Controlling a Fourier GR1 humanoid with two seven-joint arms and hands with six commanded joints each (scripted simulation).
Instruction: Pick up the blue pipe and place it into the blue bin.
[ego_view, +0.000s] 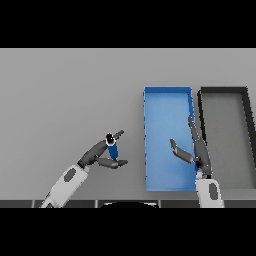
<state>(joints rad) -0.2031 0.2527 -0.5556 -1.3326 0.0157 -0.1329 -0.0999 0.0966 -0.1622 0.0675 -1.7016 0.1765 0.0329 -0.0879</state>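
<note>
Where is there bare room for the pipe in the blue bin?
The blue bin is bare along its far end and left side. Its right near part is crowded: the right hand hovers there, open. The left hand holds the pipe left of the bin.

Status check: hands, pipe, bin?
Left hand curled round blue pipe, left of blue bin. Right hand open over the bin's right side. Pipe not yet in bin; nothing between them.
</note>
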